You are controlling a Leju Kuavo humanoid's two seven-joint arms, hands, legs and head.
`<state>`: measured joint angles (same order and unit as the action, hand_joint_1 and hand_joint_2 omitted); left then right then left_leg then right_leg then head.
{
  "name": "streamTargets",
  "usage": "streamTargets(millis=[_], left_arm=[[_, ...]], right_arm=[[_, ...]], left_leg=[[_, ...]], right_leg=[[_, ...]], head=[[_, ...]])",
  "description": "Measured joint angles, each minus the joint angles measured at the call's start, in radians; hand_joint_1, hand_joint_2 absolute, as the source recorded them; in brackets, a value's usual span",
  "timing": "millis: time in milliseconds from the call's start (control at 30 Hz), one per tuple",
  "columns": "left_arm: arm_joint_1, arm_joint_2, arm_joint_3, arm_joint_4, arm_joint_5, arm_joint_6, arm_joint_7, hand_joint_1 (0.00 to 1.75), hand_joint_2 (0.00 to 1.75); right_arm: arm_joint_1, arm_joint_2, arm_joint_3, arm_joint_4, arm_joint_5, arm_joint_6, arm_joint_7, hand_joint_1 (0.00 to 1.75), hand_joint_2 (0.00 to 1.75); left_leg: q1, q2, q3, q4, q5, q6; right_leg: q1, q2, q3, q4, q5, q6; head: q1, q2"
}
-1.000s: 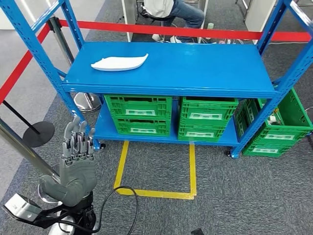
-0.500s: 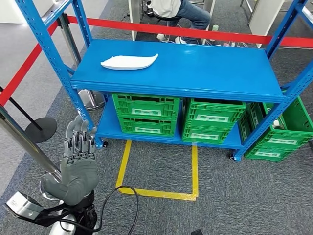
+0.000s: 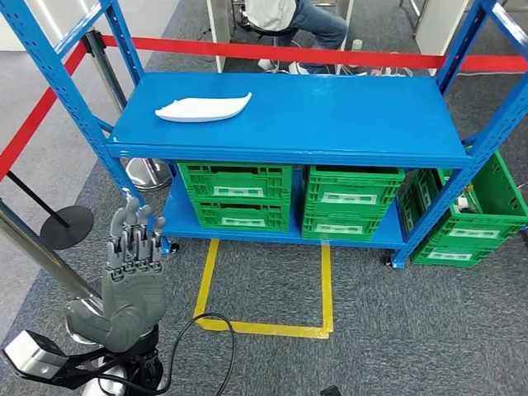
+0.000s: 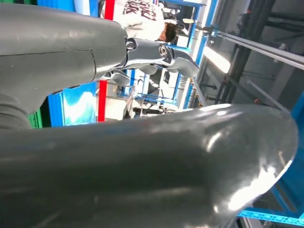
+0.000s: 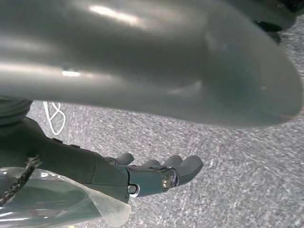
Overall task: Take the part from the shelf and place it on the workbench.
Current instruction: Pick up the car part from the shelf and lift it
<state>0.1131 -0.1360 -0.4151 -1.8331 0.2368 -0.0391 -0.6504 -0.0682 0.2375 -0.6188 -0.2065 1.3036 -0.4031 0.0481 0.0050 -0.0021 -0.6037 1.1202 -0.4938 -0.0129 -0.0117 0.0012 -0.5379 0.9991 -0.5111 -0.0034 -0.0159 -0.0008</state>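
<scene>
On the upper shelf point(image 3: 349, 115) the flat white part point(image 3: 203, 107) lies well apart from the empty, straight-fingered left hand point(image 3: 132, 280), so a shallow reach may push it rearward.

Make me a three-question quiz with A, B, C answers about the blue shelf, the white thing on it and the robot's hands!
1. Where does the white part lie?
A. on the top board of the blue shelf
B. in a green crate
C. on the floor

2. What colour are the crates under the top board?
A. red
B. yellow
C. green

3. What is the left hand doing?
A. gripping the white part
B. holding nothing, fingers straight
C. pressing on a crate

Answers:
1 A: the part rests flat on the top board, toward its left end.
2 C: every crate under the board is green.
3 B: the hand is raised in front of the shelf, apart from everything. The right hand holds nothing either.
</scene>
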Motion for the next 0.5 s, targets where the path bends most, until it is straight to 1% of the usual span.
streamTargets(millis=[33, 67, 100, 167, 200, 233, 267, 300, 333, 367, 400, 433, 467, 500], left_arm=[[0.0, -0.001, 0.0, 0.0, -0.004, 0.005, 0.005, 0.0, 0.0], [0.0, -0.002, 0.0, -0.001, -0.008, 0.014, 0.012, 0.0, 0.0], [0.0, -0.002, 0.001, -0.001, -0.01, 0.02, 0.017, 0.0, 0.0], [0.001, -0.003, 0.004, -0.001, -0.01, 0.024, 0.021, 0.0, 0.0], [0.0, -0.004, 0.005, -0.001, -0.01, 0.024, 0.021, 0.0, 0.0], [-0.001, -0.006, 0.005, -0.001, -0.01, 0.023, 0.021, 0.0, 0.0], [-0.001, -0.007, 0.005, -0.001, -0.01, 0.022, 0.02, 0.0, 0.0], [-0.002, -0.007, 0.005, -0.001, -0.011, 0.022, 0.02, 0.0, 0.0], [-0.002, -0.007, 0.005, -0.001, -0.012, 0.022, 0.019, 0.0, 0.0], [-0.002, -0.007, 0.005, -0.001, -0.014, 0.023, 0.018, 0.0, 0.0], [-0.002, -0.007, 0.005, -0.001, -0.015, 0.024, 0.018, 0.0, 0.0], [-0.002, -0.007, 0.005, -0.001, -0.016, 0.025, 0.018, 0.0, 0.0], [-0.002, -0.007, 0.005, -0.001, -0.016, 0.025, 0.018, 0.0, 0.0], [-0.002, -0.007, 0.006, -0.001, -0.016, 0.025, 0.018, 0.0, 0.0]], right_arm=[[0.0, 0.0, 0.0, 0.0, -0.001, 0.0, 0.001, 0.0, 0.0], [-0.001, 0.0, 0.001, 0.0, -0.001, 0.0, 0.003, 0.0, 0.0], [-0.002, 0.0, 0.001, 0.0, -0.002, -0.001, 0.005, 0.0, 0.0], [-0.004, 0.0, 0.001, 0.0, -0.001, -0.002, 0.008, 0.0, 0.0], [-0.005, 0.0, 0.001, 0.0, -0.001, -0.002, 0.01, 0.0, 0.0], [-0.006, 0.0, 0.001, 0.0, -0.001, -0.002, 0.01, 0.0, 0.0], [-0.007, 0.0, 0.001, 0.0, 0.0, -0.002, 0.011, 0.0, 0.0], [-0.007, 0.0, 0.001, 0.0, 0.0, -0.002, 0.011, 0.0, 0.0], [-0.006, 0.0, 0.001, 0.0, 0.0, -0.002, 0.011, 0.0, 0.0], [-0.005, 0.0, 0.001, 0.0, -0.001, -0.002, 0.011, 0.0, 0.0], [-0.004, 0.0, 0.001, 0.0, -0.001, -0.002, 0.011, 0.0, 0.0], [-0.004, 0.0, 0.001, 0.0, -0.001, -0.002, 0.011, 0.0, 0.0], [-0.004, 0.0, 0.001, 0.0, -0.001, -0.002, 0.011, 0.0, 0.0], [-0.005, 0.0, 0.001, 0.0, -0.001, -0.002, 0.011, 0.0, 0.0]], left_leg=[[-0.002, 0.0, 0.026, -0.056, 0.015, 0.006], [-0.004, 0.0, 0.04, -0.088, 0.018, 0.011], [-0.007, -0.001, 0.043, -0.099, 0.013, 0.016], [-0.006, -0.001, 0.044, -0.109, 0.013, 0.024], [-0.004, -0.001, 0.046, -0.113, 0.014, 0.029], [-0.001, -0.001, 0.049, -0.118, 0.015, 0.034], [0.0, 0.001, 0.051, -0.12, 0.015, 0.039], [-0.001, 0.001, 0.052, -0.121, 0.013, 0.042], [-0.003, 0.002, 0.053, -0.121, 0.011, 0.045], [-0.004, 0.001, 0.054, -0.121, 0.009, 0.046], [-0.005, 0.001, 0.057, -0.12, 0.006, 0.047], [-0.005, -0.001, 0.061, -0.12, 0.003, 0.046], [-0.005, -0.002, 0.068, -0.12, -0.001, 0.044], [-0.006, -0.002, 0.073, -0.12, -0.006, 0.041]], right_leg=[[0.001, 0.0, 0.003, 0.002, -0.001, 0.005], [0.002, -0.001, 0.002, 0.003, -0.001, 0.01], [0.003, -0.002, 0.0, 0.003, -0.001, 0.016], [0.001, -0.003, -0.003, 0.001, -0.003, 0.027], [0.001, -0.003, -0.009, 0.011, -0.012, 0.031], [0.001, -0.003, -0.026, 0.041, -0.029, 0.035], [0.0, -0.002, -0.054, 0.092, -0.054, 0.037], [0.0, -0.002, -0.091, 0.16, -0.083, 0.039], [0.0, -0.002, -0.13, 0.227, -0.104, 0.041], [0.0, -0.003, -0.158, 0.272, -0.111, 0.042], [0.0, -0.002, -0.17, 0.281, -0.097, 0.041], [0.0, -0.002, -0.161, 0.25, -0.065, 0.039], [0.0, -0.003, -0.135, 0.188, -0.021, 0.036], [0.001, -0.003, -0.105, 0.123, 0.012, 0.033]], head=[[0.0, 0.0], [0.0, 0.0], [0.0, 0.0], [0.001, 0.0], [0.002, 0.0], [0.005, 0.0], [0.007, 0.0], [0.009, 0.0], [0.011, 0.0], [0.011, 0.0], [0.011, 0.0], [0.011, 0.0], [0.012, 0.0], [0.011, 0.0]])
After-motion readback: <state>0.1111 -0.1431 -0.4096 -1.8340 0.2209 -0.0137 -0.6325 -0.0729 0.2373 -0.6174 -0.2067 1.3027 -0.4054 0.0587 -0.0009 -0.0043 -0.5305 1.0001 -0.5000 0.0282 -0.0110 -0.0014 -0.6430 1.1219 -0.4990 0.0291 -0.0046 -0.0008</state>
